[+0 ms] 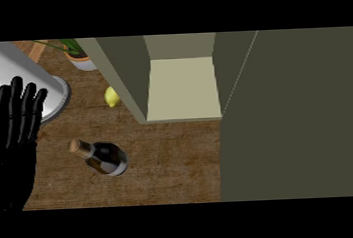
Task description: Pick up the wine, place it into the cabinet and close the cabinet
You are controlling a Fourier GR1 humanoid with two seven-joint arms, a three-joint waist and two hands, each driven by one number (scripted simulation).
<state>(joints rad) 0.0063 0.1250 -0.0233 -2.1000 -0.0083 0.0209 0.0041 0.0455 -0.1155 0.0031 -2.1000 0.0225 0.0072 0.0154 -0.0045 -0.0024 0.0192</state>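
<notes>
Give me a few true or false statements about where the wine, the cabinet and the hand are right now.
1. The wine stands on the counter, outside the cabinet. True.
2. The cabinet is shut. False: it is open, its pale shelf showing.
3. The left hand is curled round the wine. False: its fingers are straight and it is apart from the wine, at the view's left edge.
4. A lemon lies on the counter beside the cabinet's left wall. True.
5. The right hand is holding the cabinet door. False: no right hand shows.
</notes>
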